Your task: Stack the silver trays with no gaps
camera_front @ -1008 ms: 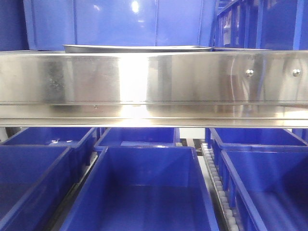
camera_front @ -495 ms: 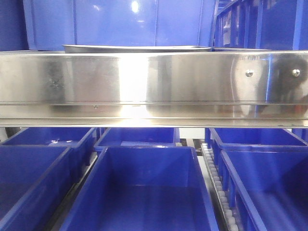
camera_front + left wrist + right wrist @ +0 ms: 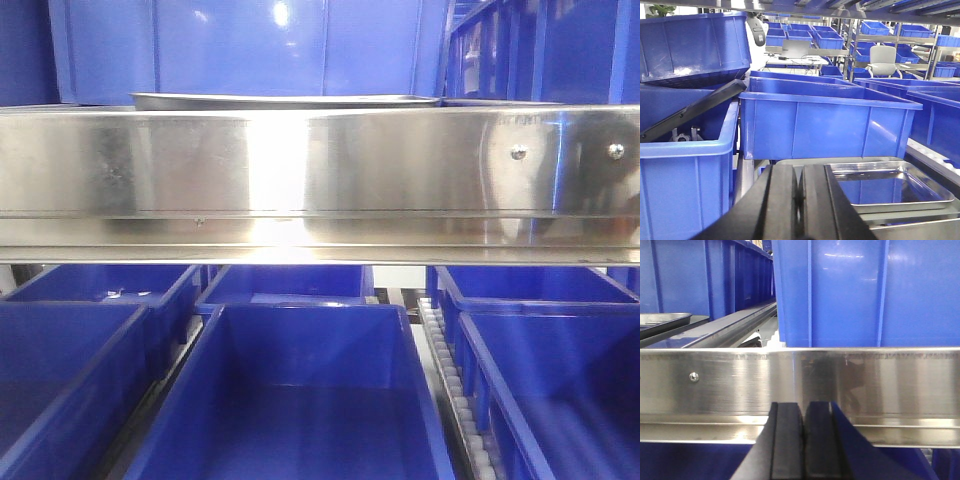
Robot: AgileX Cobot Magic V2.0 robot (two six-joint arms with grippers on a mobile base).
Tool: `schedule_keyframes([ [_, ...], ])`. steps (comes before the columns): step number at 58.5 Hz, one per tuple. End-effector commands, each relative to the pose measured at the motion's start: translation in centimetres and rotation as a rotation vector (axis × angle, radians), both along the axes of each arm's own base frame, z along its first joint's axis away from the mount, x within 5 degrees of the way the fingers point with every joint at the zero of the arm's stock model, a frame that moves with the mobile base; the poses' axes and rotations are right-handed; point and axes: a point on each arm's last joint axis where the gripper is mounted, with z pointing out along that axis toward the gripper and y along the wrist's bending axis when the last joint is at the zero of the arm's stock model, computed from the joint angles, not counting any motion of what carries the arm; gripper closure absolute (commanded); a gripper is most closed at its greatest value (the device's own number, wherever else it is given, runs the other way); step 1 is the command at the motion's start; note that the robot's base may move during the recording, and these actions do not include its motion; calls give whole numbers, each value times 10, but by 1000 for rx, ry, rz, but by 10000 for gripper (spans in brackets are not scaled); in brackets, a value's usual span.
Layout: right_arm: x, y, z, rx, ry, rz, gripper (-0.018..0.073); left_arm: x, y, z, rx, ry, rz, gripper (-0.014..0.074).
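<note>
**Silver trays ahead of the left claw, steel rail as landmark**

The steel rail (image 3: 300,170) spans the front view. Behind its top edge one silver tray (image 3: 285,100) shows only edge-on, as a thin grey strip running left to right. The left wrist view looks over that rail: the silver trays (image 3: 890,185) lie just ahead and to the right of the left gripper (image 3: 799,200), the upper one seated in a lower one whose rim (image 3: 920,217) shows beneath it. Whether they nest without a gap cannot be told. Blue bins (image 3: 825,125) stand behind them. The left gripper's fingers are pressed together, holding nothing. The right gripper (image 3: 802,440), likewise pressed together and empty, faces the rail from the near side; a tray rim (image 3: 662,317) shows far to its left. Judged from this, the left arm is the nearer one.
</note>
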Motion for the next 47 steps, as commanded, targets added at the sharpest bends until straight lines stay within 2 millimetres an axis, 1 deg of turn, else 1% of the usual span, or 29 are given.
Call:
schedule_keyframes([
  [1,0,0,3,-2,-37,-7,638,-2,1,1,-8,-16,-1,603],
  [37,0,0,3,-2,-38,-7,638,-2,1,0,-10,-9,17,603],
  [42,0,0,3,-2,-38,-7,638,-3,-3,-6,-3,2,17,603],
  [47,0,0,3,-2,-38,-7,638,2,-12,-17,53,-55,9,603],
])
